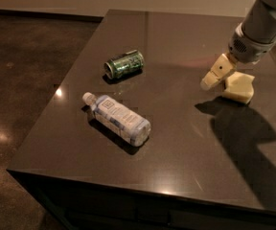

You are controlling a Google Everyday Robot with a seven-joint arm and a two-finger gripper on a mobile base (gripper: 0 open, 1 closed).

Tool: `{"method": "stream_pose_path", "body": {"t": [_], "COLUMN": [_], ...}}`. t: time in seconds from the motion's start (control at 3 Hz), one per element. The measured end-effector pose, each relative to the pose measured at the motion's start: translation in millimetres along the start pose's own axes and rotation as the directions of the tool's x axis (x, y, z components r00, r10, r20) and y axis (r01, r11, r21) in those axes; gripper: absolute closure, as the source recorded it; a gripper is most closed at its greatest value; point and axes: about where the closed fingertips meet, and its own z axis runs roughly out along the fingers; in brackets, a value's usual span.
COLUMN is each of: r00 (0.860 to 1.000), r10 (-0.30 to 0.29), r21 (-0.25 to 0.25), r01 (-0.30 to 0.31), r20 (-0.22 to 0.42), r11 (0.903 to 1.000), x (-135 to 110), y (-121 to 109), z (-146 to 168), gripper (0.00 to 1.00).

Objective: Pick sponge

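The sponge (pixel 238 87) is a pale yellow-cream foam block at the right side of the dark table (pixel 176 37). My gripper (pixel 218 73) comes down from the upper right on the grey arm (pixel 260 28). Its beige tip is right against the sponge's left side, well above the tabletop. The sponge looks to be resting on the table or barely above it, with the arm's shadow in front of it.
A green can (pixel 124 64) lies on its side at the table's centre left. A clear plastic bottle (pixel 118 118) with a white cap lies on its side nearer the front left. The table's left edge drops to a dark floor (pixel 18 80).
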Motion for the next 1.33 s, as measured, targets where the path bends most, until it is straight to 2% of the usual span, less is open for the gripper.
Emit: {"method": "stream_pose_path", "body": {"t": [0.33,0.67,1.0,1.33], "r00": [0.994,0.979,0.968,0.962], "r10": [0.095,0.176,0.213,0.23], "r21": [0.038,0.038,0.022,-0.009], "r01": [-0.093,-0.173,-0.212,-0.234], "r20": [-0.052,-0.105,-0.13,-0.145], "r11": [0.995,0.9842,0.9769,0.9723], "x": [5,15,22,28], "y": [-16,-27,-32,-33], "z": [11,27,39,48], "gripper": [0.0,0.0,0.0,0.16]}}
